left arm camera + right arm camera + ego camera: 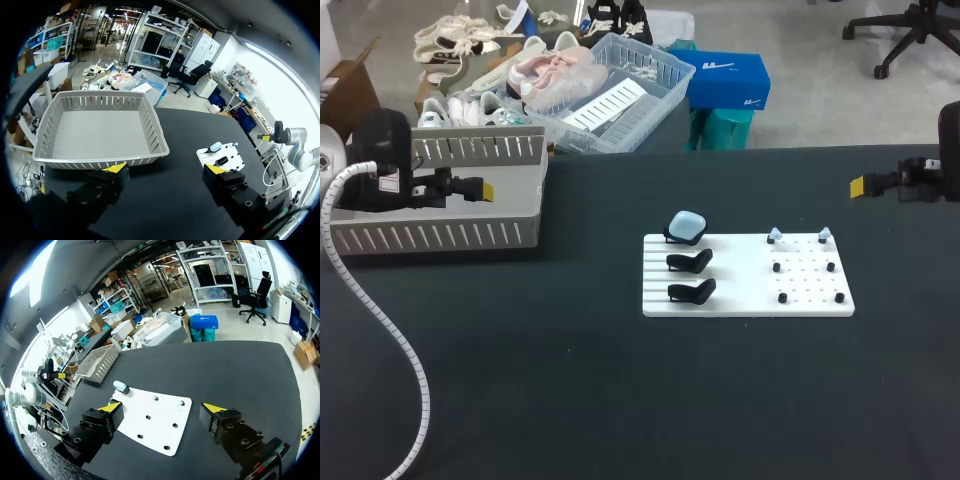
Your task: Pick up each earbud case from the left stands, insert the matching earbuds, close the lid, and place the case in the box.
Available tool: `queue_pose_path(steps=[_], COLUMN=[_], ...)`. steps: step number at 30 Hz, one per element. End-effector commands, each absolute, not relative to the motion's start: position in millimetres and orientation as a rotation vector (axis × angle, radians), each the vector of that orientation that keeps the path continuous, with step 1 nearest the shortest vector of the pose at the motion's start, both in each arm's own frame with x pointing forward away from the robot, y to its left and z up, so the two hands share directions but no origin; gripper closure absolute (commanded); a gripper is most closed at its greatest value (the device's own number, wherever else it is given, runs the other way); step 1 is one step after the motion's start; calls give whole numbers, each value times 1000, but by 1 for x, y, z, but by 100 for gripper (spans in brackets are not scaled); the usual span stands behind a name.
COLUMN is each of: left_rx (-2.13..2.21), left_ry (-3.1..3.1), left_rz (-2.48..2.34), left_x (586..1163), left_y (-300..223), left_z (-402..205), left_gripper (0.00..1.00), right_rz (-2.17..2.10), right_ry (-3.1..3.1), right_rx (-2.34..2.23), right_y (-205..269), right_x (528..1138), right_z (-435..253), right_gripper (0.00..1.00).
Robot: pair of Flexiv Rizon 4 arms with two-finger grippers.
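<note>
A white board point(748, 300) lies mid-table. Its left side carries three black stands; the rear one holds a light-blue earbud case point(687, 226), the other two point(691, 277) stand bare. Two pale-blue earbuds point(775, 236) sit on pegs at the board's far right. The grey slatted box point(440, 236) stands at the far left. My left gripper point(485, 188) hangs open over the box; from its wrist the box point(100, 160) lies just ahead, with the board point(231, 159) and case point(216, 146) off to the side. My right gripper point(857, 185) is open, high beyond the board's right end; the board point(152, 427), case point(120, 386) and earbuds point(155, 398) lie below it.
Several black pegs point(808, 282) dot the board's right half. A white ribbed cable point(380, 330) from my left arm trails over the table's left side. Dark tabletop lies in front of the board.
</note>
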State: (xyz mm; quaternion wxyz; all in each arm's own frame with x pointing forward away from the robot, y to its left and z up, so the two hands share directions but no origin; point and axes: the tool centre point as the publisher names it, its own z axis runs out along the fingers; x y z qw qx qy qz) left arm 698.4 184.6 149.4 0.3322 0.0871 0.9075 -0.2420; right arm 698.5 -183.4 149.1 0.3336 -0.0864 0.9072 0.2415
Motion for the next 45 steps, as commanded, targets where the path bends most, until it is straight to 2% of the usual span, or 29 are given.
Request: queue_pose_path(steps=[1,24,45], left_rx=[229,229,897], left_ry=[2375,2375,2031], left_rz=[-632,-632,-812], left_x=[699,699,710], left_y=[185,185,93], left_z=[150,150,182], left_gripper=[0,0,0], right_rz=[630,630,630], right_ry=[2369,2369,2369], right_rx=[-226,-226,-226], right_y=[-183,-183,-183], right_x=[699,699,699], right_z=[148,148,148], right_gripper=[0,0,0])
